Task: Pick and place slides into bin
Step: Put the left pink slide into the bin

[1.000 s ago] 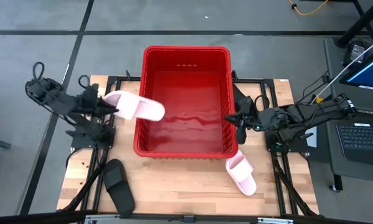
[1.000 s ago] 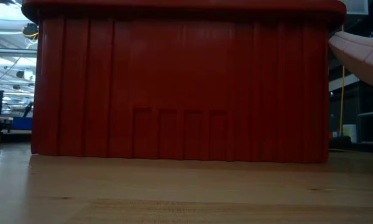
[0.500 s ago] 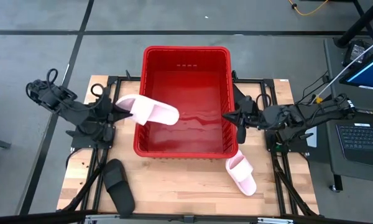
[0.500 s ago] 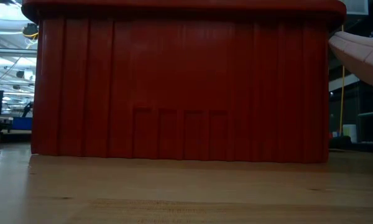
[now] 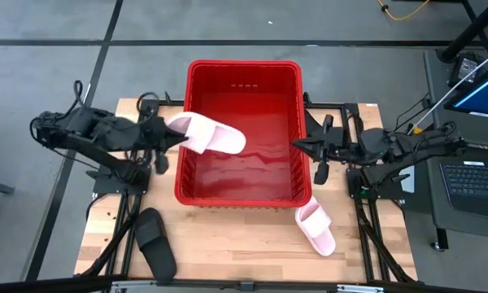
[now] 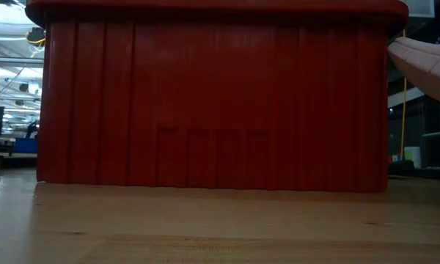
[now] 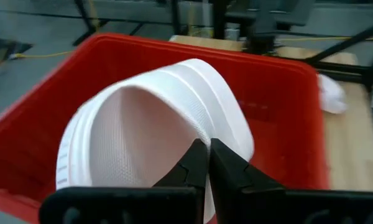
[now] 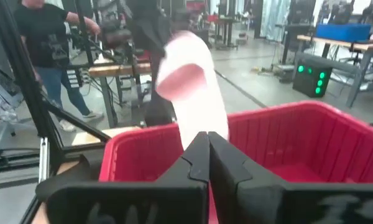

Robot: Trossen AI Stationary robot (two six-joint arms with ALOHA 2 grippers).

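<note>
I am holding a pink slide (image 5: 210, 134) in my left gripper (image 5: 167, 137), fingers pinched on its toe end, so the shoe is sticking out past the bin's (image 5: 242, 67) left rim and hanging over the inside — heel end well over the red floor, toe end above the rim. Gripping it by one end is letting the long part reach into the bin while my arm is waiting outside the wall. From my left wrist the pale sole (image 7: 155, 130) is filling the view, with the red basket (image 7: 286, 93) under and beyond it; I judge that letting go here would drop it inside.

My right gripper (image 5: 296, 146) is hovering just over the bin's right rim, fingers pressed together and empty — pointed across the bin toward the held shoe, which is showing in its wrist view (image 8: 189, 81) above the far wall.

A second pink slide (image 5: 316, 227) is lying on the table just beyond the bin's near right corner, and a black slide (image 5: 155, 242) is resting near the bin's near left corner. Both are waiting to be picked up. I can see no fourth slide.
</note>
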